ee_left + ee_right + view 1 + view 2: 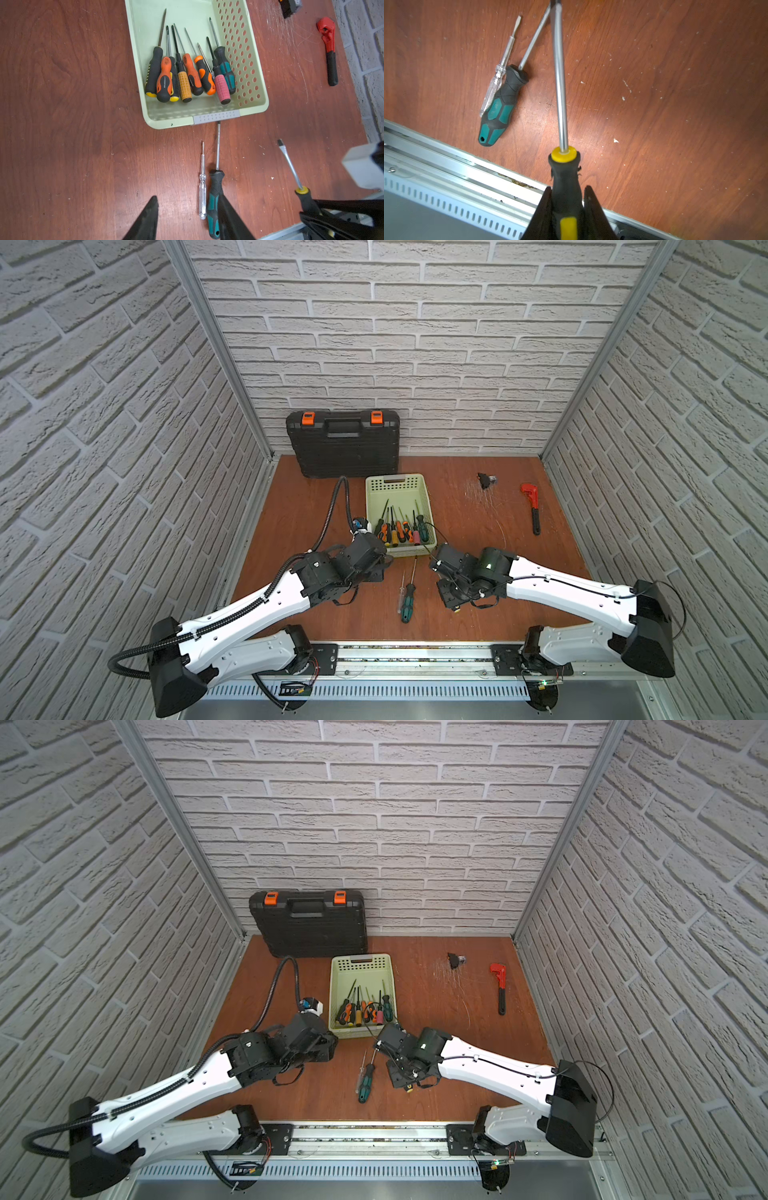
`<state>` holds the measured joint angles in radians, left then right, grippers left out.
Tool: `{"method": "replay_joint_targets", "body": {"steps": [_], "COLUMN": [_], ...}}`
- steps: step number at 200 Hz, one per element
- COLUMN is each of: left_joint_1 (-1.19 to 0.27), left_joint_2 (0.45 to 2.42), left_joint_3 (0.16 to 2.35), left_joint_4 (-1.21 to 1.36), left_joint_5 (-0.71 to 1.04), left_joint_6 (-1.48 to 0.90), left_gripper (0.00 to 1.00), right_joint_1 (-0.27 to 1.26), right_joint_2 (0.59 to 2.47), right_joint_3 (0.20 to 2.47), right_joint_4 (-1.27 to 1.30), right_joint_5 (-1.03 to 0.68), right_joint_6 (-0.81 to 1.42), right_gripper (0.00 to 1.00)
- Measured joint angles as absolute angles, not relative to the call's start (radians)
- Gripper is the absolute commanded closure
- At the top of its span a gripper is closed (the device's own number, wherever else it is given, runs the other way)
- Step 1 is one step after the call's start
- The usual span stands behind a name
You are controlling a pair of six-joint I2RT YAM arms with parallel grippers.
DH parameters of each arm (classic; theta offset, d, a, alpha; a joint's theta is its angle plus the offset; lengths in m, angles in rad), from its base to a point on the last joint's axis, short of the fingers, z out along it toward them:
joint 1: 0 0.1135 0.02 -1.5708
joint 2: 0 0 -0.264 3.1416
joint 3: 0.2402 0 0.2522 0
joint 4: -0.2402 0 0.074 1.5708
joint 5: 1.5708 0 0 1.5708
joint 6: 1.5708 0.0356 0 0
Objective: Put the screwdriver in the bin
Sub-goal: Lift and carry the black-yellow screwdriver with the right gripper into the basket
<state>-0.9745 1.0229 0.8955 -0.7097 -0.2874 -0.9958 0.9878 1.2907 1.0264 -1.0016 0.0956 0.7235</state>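
My right gripper (568, 188) is shut on the black-and-yellow handle of a screwdriver (564, 178), held above the table near its front edge. Its steel shaft (289, 164) points toward the bin. The pale green bin (376, 485) (345, 965) (239, 62) stands mid-table with several screwdrivers (187, 72) lying in it. My left gripper (188, 196) is open and empty, just in front of the bin's near left corner in both top views. A teal-and-black screwdriver (408, 601) (215, 199) and a clear tester screwdriver (401, 593) (202, 193) lie side by side on the table between the two grippers.
A black tool case (343, 443) with orange latches leans on the back wall behind the bin. A red pipe wrench (532, 506) and a small black object (484, 480) lie at the back right. A metal rail (415, 655) runs along the table's front edge.
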Motion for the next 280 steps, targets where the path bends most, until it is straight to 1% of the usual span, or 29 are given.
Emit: {"method": "replay_joint_targets", "body": {"steps": [25,47,92,112,160,183,239,280], "left_joint_1": [-0.967,-0.963,-0.948,-0.939,-0.912,-0.885,-0.836,-0.818], "left_joint_2": [1.023,1.024,0.993,0.964,0.902,0.889,0.87,0.87], "left_joint_3": [0.896,0.897,0.894,0.882,0.828,0.827,0.823,0.81], "left_joint_4": [-0.712,-0.717,-0.733,-0.734,-0.742,-0.749,-0.749,-0.749], "left_joint_5": [-0.292,-0.301,-0.318,-0.325,-0.336,-0.337,-0.332,-0.315], "left_joint_6": [-0.996,-0.996,-1.006,-1.013,-1.04,-1.036,-1.016,-1.01], "left_gripper": [0.53,0.52,0.52,0.52,0.51,0.5,0.5,0.5], "right_joint_1": [0.942,0.87,0.742,0.701,0.629,0.618,0.619,0.617], "right_joint_2": [1.309,1.39,1.708,1.827,2.001,2.049,2.079,2.107], "right_joint_3": [1.136,1.249,1.557,1.65,1.749,1.753,1.753,1.753], "right_joint_4": [-1.018,-0.999,-0.975,-0.952,-0.927,-0.924,-0.927,-0.927], "right_joint_5": [0.078,0.043,0.009,-0.006,-0.022,-0.018,-0.011,0.003], "right_joint_6": [0.67,0.609,0.453,0.418,0.402,0.403,0.407,0.411], "right_gripper": [0.94,0.95,0.95,0.95,0.94,0.94,0.95,0.92]}}
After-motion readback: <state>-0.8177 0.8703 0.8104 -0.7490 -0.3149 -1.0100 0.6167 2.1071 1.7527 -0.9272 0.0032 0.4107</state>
